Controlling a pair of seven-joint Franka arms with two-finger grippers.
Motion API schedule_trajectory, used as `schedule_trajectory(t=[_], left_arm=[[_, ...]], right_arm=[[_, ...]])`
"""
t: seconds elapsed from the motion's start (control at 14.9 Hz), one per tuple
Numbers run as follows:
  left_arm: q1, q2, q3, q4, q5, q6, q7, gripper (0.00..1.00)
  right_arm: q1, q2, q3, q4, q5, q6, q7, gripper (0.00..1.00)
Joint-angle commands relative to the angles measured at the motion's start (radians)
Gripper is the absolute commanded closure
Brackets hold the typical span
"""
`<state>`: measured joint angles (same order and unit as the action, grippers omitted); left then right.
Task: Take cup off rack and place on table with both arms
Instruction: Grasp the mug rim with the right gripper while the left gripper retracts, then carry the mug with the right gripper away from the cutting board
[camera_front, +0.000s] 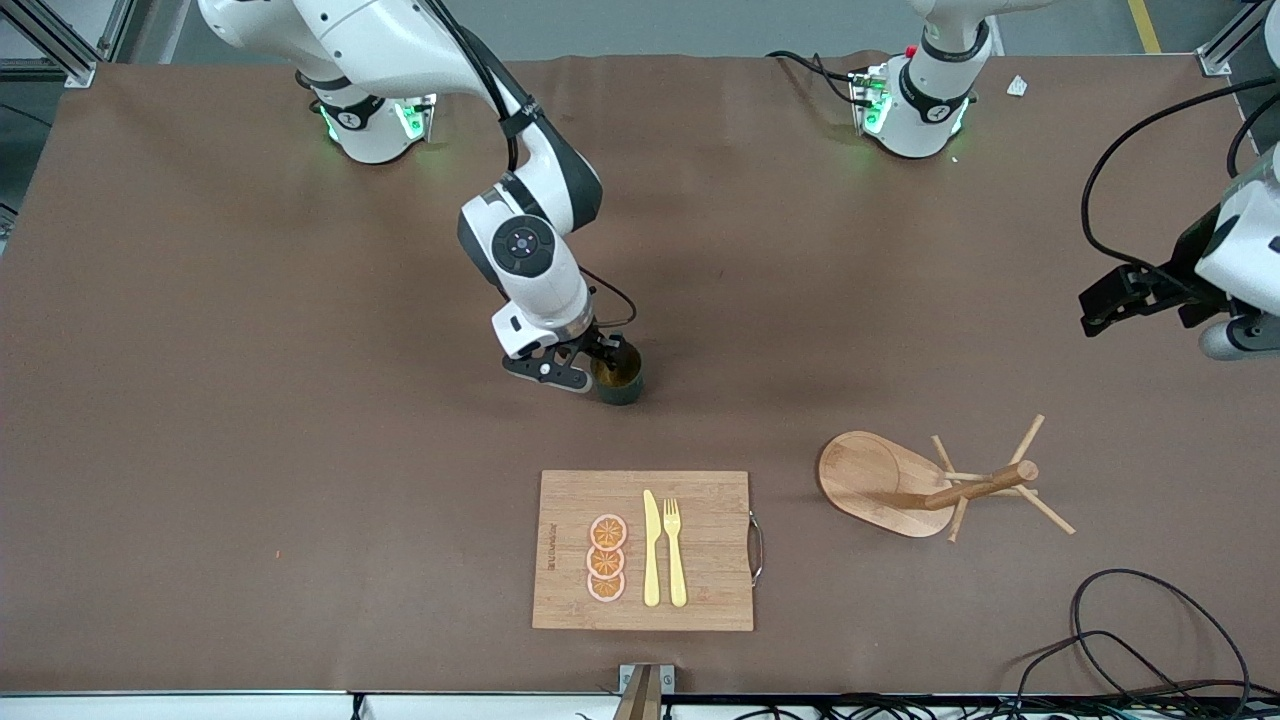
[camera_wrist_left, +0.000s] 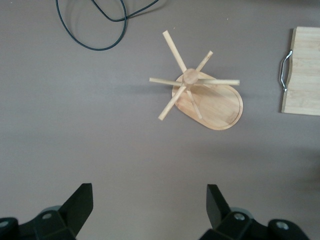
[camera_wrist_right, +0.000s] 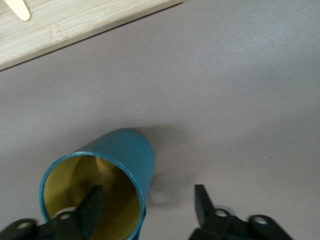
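Note:
The dark teal cup (camera_front: 622, 382) stands upright on the brown table (camera_front: 300, 420), farther from the front camera than the cutting board. My right gripper (camera_front: 603, 362) is open at the cup's rim. In the right wrist view (camera_wrist_right: 147, 192) one finger is inside the yellowish cup (camera_wrist_right: 127, 150) and the other outside, apart from the wall. The wooden rack (camera_front: 885, 485) stands bare toward the left arm's end. My left gripper (camera_front: 1105, 303) is open and empty, up in the air above the table near that end; the left wrist view (camera_wrist_left: 148, 188) shows the rack (camera_wrist_left: 215, 102) below it.
A bamboo cutting board (camera_front: 645, 550) with a yellow knife (camera_front: 651, 550), a fork (camera_front: 675, 550) and orange slices (camera_front: 606, 558) lies near the table's front edge. Black cables (camera_front: 1130, 640) loop at the front corner toward the left arm's end.

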<state>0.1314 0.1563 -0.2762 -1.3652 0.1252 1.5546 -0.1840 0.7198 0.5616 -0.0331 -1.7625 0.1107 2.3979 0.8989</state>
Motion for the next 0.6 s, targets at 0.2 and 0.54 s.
schedule_trajectory(t=[0.2, 0.54], left_arm=[[-0.079, -0.101, 0.11, -0.07, -0.073, -0.09, 0.1, 0.0], [-0.137, -0.188, 0.192, -0.176, -0.084, -0.087, 0.127, 0.0]], right_arm=[[0.003, 0.04, -0.011, 0.041, -0.098, -0.017, -0.114, 0.97], [-0.052, 0.021, -0.013, 0.038, -0.098, -0.034, -0.357, 0.99]])
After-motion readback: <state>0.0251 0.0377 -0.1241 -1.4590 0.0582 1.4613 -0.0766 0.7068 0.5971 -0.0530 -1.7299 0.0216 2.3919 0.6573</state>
